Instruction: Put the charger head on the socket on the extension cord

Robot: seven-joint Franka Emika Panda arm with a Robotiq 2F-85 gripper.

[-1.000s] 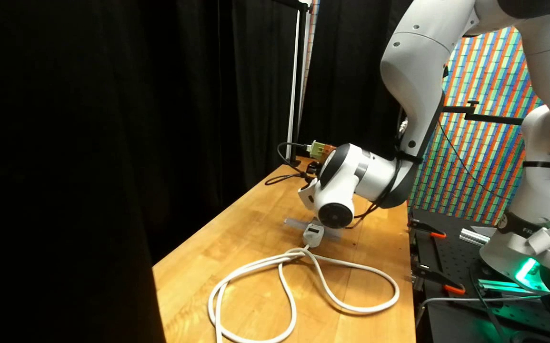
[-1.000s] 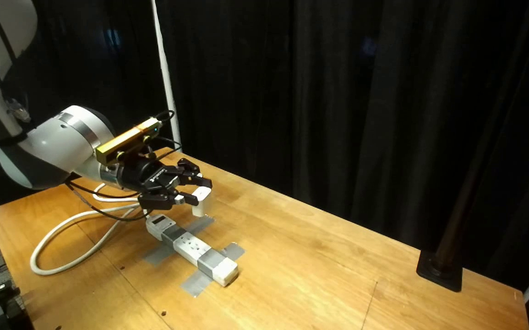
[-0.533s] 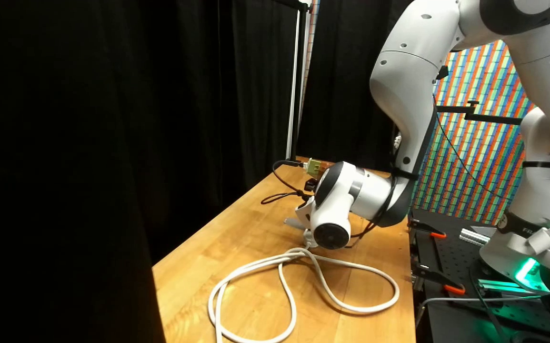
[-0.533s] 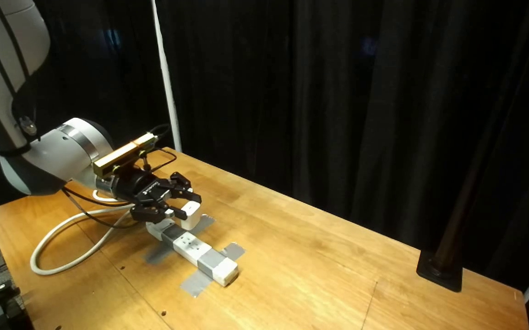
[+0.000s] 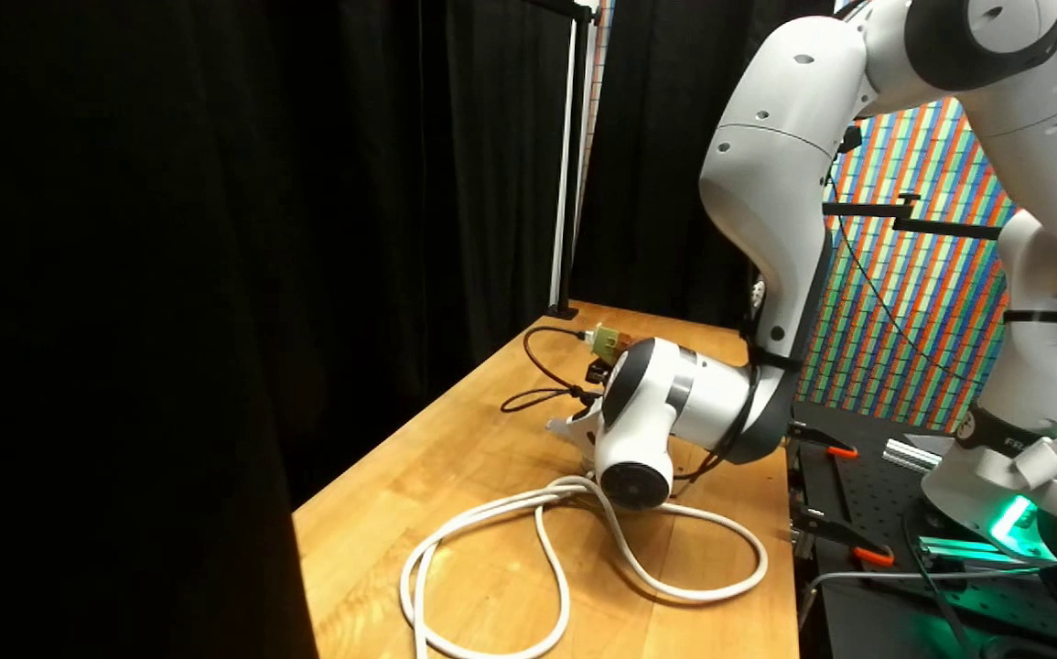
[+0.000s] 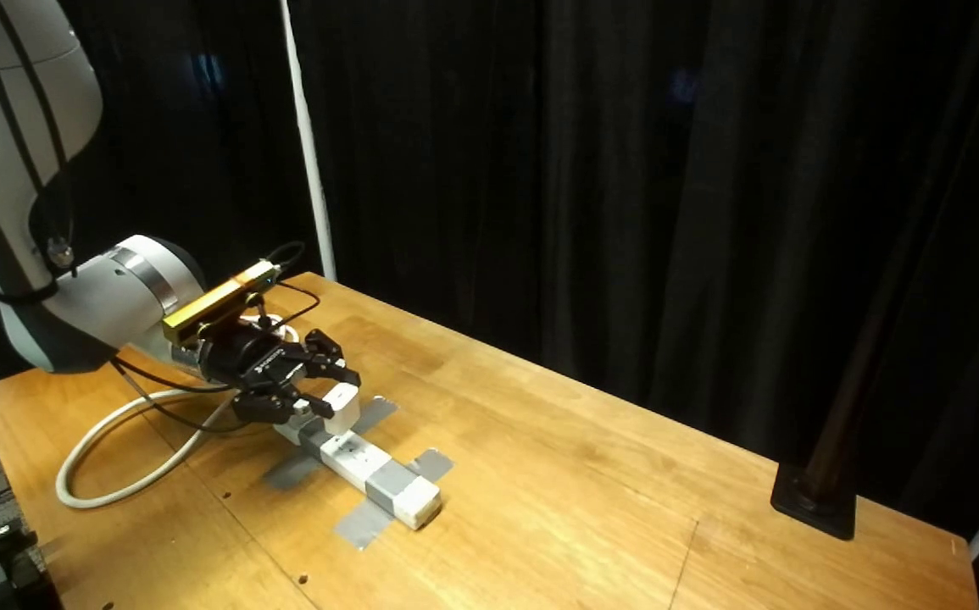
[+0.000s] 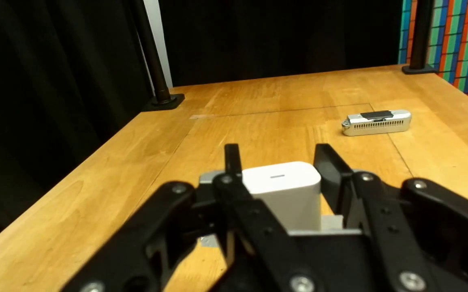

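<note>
The white charger head (image 6: 342, 408) stands upright between the fingers of my gripper (image 6: 342, 395), which is shut on it. Its top face with a small slot shows in the wrist view, where the charger head (image 7: 284, 178) sits between both black fingertips. Right beneath it lies the white-grey block of the extension cord, with the socket (image 6: 360, 460) partly behind the charger head. Whether the two touch, I cannot tell. The cord's white cable (image 5: 693, 595) loops across the table. In that exterior view the wrist hides gripper, charger head and socket.
Grey tape (image 6: 364, 524) fastens the block to the wooden table (image 6: 582, 474). A pale slotted item with a dark top (image 7: 377, 121) lies farther along the table. Black posts stand on bases (image 7: 164, 102) at the edge, with black curtains (image 6: 625, 212) behind.
The arm has come down, carrying the charger head lower and from beside the block to above its socket part. The grip has stayed the same; block and cable have not moved.
</note>
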